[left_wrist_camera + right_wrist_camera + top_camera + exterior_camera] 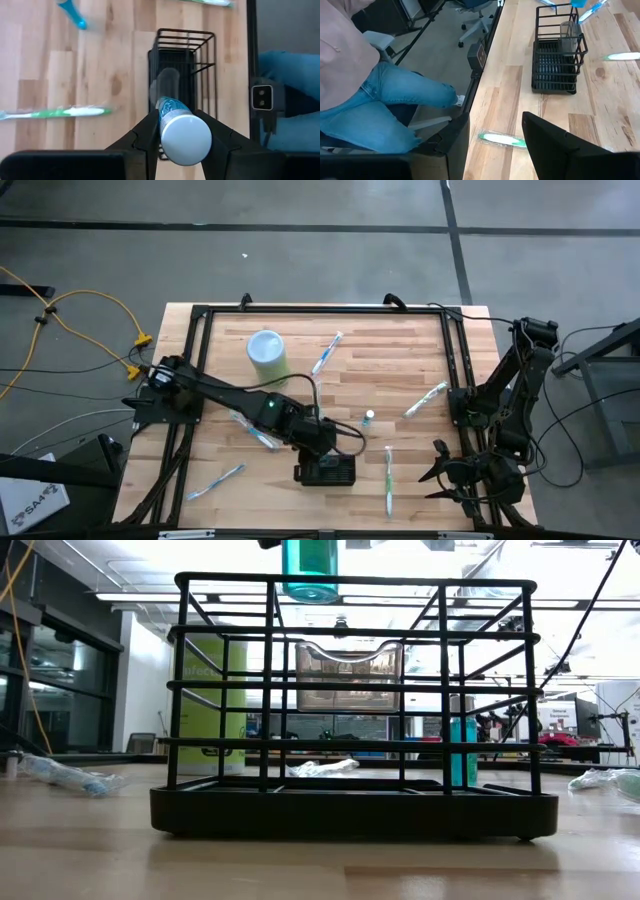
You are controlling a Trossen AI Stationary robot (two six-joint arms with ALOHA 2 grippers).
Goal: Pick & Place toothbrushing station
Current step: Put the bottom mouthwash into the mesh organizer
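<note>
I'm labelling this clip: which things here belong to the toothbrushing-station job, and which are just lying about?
In the job:
- black wire rack
- capped tube, held above the rack by the left end effector

Lying about:
- pale green cylinder
- scattered toothbrushes
- small bottle
- right end effector, waiting open at the table's right edge

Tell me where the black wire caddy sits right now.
High view: black wire caddy at the table's near edge, centre, under the left gripper, green toothbrush to its right.
</note>
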